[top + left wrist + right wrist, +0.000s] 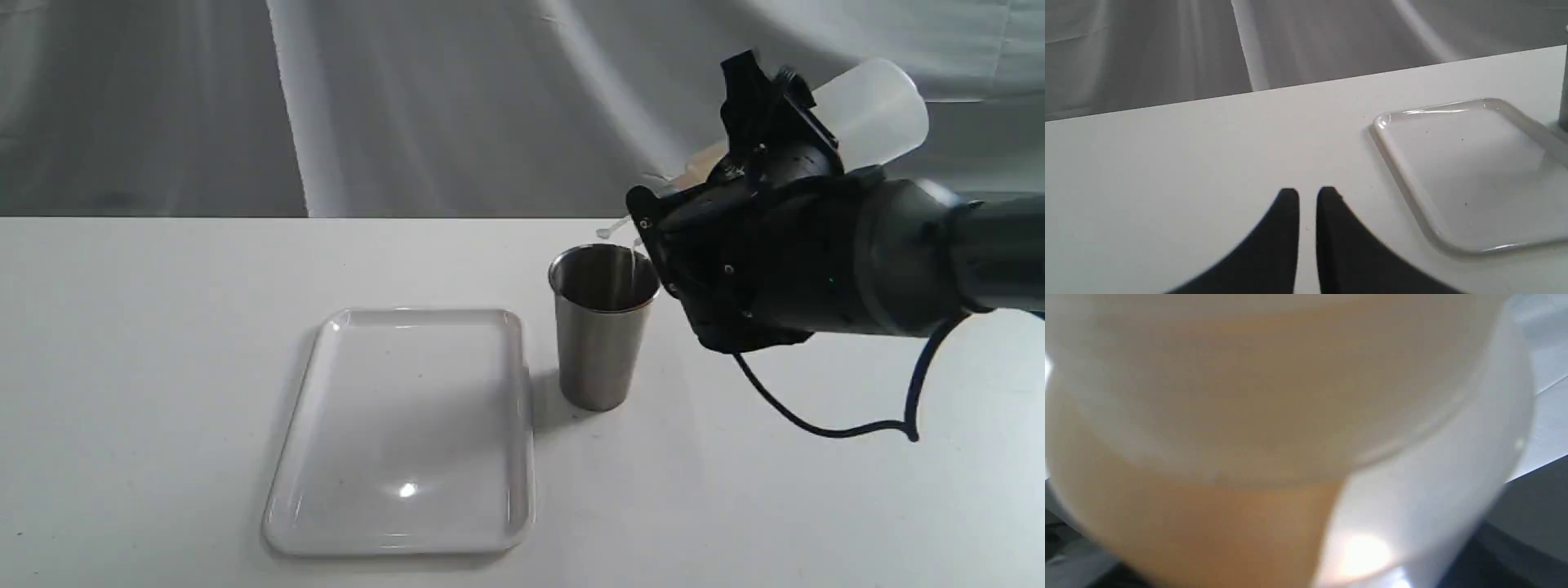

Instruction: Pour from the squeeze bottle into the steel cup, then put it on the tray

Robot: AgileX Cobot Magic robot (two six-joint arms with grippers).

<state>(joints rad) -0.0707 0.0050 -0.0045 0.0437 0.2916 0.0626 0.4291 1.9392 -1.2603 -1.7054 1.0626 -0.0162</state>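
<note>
My right gripper [771, 90] is shut on the squeeze bottle [878, 106], which is tipped with its base up and its nozzle down over the steel cup [602, 327]. A thin stream falls from the nozzle into the cup, and the cap strap dangles beside the rim. In the right wrist view the bottle [1249, 416] fills the picture, with amber liquid inside. The cup stands upright just right of the tray [408, 433], which holds nothing. My left gripper [1307, 196] hovers open over the bare table, left of the tray [1474, 171]. It is outside the exterior view.
The white table [163, 367] runs back to an edge in front of a grey cloth backdrop. A dark cable [816, 420] loops down from the right arm towards the table. A sliver of the cup [1564, 94] shows at the edge of the left wrist view.
</note>
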